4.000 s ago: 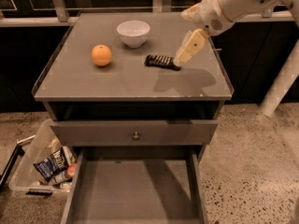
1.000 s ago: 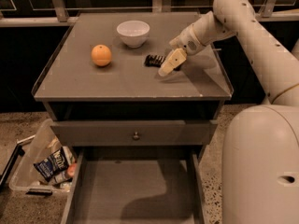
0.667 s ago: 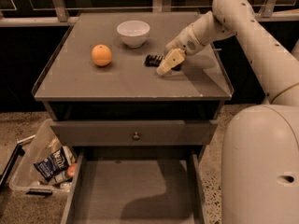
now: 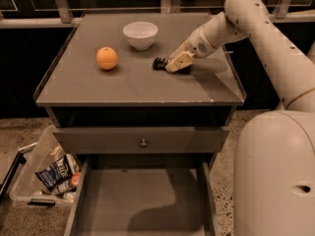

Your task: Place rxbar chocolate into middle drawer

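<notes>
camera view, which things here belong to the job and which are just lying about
Job: rxbar chocolate on the cabinet top; gripper right at the bar; middle drawer, open below.
Lying about: orange; white bowl; blue-and-white snack bag in the clear bin on the floor.

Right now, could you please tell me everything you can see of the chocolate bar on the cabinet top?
The rxbar chocolate is a small, flat bar in a dark wrapper, lying on the grey cabinet top right of the white bowl. Only its two ends show; the gripper sits over the rest, hiding any lettering. It is not yet in the middle drawer, open below.
</notes>
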Controlling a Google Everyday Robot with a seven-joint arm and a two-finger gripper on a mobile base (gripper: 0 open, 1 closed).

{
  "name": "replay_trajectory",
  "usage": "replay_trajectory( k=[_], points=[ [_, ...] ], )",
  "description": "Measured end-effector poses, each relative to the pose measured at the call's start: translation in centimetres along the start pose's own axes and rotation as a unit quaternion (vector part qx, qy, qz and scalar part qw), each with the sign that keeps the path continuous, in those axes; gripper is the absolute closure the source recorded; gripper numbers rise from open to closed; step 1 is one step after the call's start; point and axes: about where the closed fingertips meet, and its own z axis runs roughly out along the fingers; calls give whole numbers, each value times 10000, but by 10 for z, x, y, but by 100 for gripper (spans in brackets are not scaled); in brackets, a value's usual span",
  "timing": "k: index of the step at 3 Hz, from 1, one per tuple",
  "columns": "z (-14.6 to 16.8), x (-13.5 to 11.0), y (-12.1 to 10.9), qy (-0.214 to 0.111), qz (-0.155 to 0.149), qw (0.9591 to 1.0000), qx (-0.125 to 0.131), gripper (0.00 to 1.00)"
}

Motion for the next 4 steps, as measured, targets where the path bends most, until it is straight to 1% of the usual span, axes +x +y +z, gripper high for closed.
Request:
replay_trajectory(
  k=[1,2,3,4],
  points=[
    [0,0,0,0,0,10000,0,88],
    [2,4,5,53,18,9999,-100,100],
    [-7,6,11,57,17,10000,-75,100],
    [-27,6,23,33,16,10000,36,100]
  ],
)
